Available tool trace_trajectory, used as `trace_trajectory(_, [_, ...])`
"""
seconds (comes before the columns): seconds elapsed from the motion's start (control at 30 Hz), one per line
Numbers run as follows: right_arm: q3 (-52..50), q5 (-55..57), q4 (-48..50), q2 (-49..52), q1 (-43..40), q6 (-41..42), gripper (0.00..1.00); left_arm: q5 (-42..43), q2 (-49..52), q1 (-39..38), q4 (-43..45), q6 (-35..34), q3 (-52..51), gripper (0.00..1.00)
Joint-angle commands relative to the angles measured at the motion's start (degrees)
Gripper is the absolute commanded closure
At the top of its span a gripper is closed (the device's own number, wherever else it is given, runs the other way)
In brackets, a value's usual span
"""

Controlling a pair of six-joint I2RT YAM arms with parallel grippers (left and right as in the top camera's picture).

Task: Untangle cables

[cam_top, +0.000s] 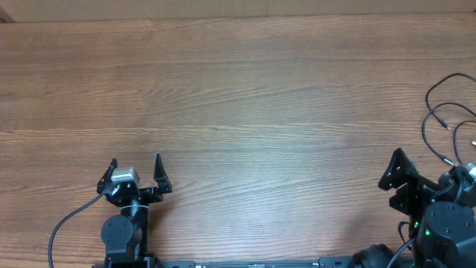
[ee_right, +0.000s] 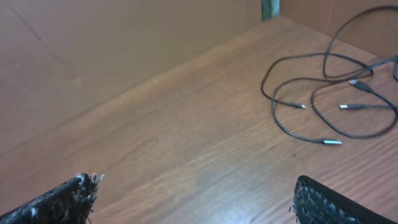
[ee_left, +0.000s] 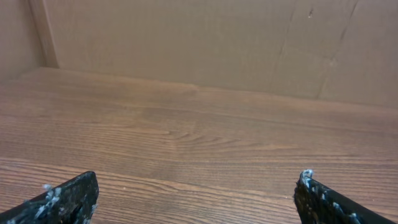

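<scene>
Showing both arms at the near edge of the table [cam_top: 238, 89]. The left gripper [cam_top: 134, 160], near the left corner, has its jaws spread wide with nothing between them; its wrist view faces wood grain and a cardboard wall [ee_left: 186, 43]. The right gripper [ee_right: 194, 183], at the right corner, stands equally wide and holds nothing. The cables [ee_right: 348, 106] lie on the table by its right edge, just beyond the right gripper, in loose overlapping loops with silvery plug ends; neither gripper touches them.

L arm [cam_top: 123, 231] pointing fwd, jaws wide, empty | R arm [cam_top: 446, 219] far R, jaws wide, empty
</scene>
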Motion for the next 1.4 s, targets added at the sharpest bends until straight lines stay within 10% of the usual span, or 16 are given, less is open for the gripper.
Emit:
trace_trajectory(0.0, [-0.3,-4.4,-1.0,-3.1,-1.8,0.2,0.00,0.4,-0.6,0.3,0.1,-0.6,-0.2,0.00])
trace_trajectory(0.33, [-1.1,-8.5,0.0,-12.5,-14.1,-2.4,0.00,0.5,-0.6,0.3,0.1,-0.6,-0.2,0.00])
trace_trajectory(0.6, [-14.8,-28.5,24.4,-21.2,-25.5,-31.5,0.00,0.5,-0.6,0.3,0.1,-0.6,-0.2,0.00])
trace_trajectory(0.97, [-40.0,-48.4,58.4,-24.2,-29.0,-31.6,0.00,0.4,-0.6,0.3,0.1,-0.6,-0.2,0.00])
trace_trajectory(1.37, [-48.8,-45.5,68.8,-24.2,-28.9,-28.5,0.00,0.5,-0.6,0.3,0.1,-0.6,-0.2,0.01])
